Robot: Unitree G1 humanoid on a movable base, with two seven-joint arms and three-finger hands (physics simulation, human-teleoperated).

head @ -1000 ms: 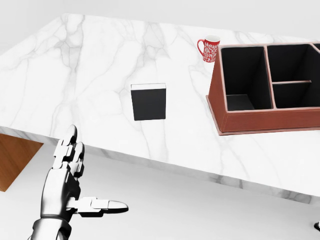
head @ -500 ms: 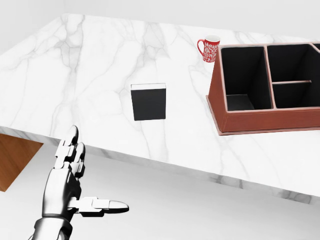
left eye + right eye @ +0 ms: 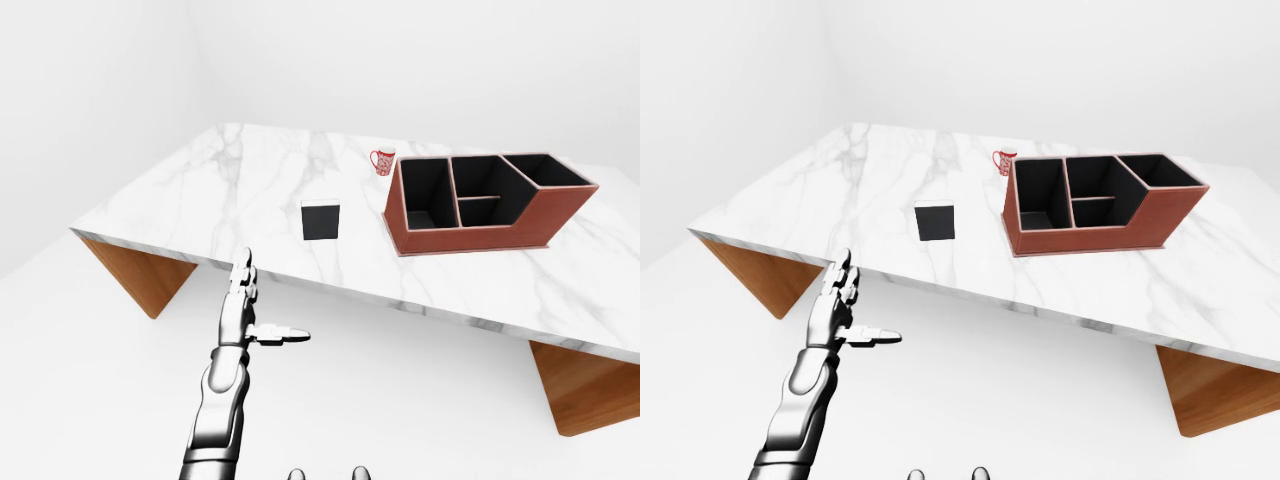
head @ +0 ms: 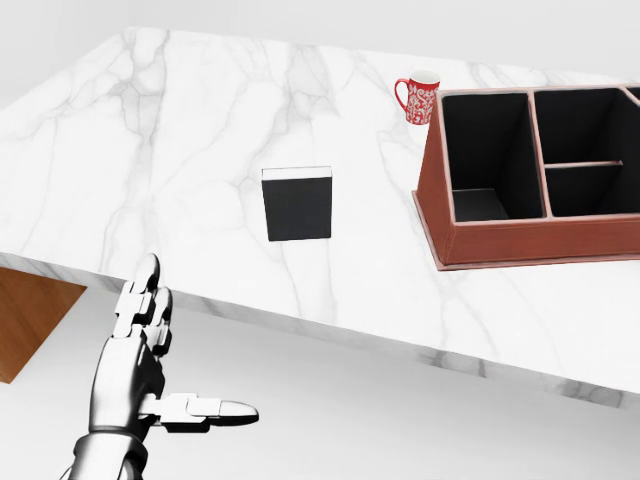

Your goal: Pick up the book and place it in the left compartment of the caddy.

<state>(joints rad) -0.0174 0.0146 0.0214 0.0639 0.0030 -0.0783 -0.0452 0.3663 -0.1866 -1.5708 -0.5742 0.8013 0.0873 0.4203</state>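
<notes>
A small black book (image 4: 297,207) with a white top edge stands upright on the marble table (image 4: 180,150), near the middle of the head view. To its right stands the brown caddy (image 4: 520,245) with dark compartments; its left compartment (image 4: 480,160) is low and open. My left hand (image 4: 170,370) hovers below the table's near edge at the lower left, fingers close together and thumb out, open and holding nothing. The right hand is out of sight but for its fingertips at the bottom edge of both eye views.
A red patterned mug (image 4: 417,98) stands just above the caddy's left corner. The table rests on wooden wedge legs (image 3: 145,275) at either end. White floor (image 3: 400,400) lies between me and the table.
The left hand has sunk slightly; the book, caddy and mug have not moved.
</notes>
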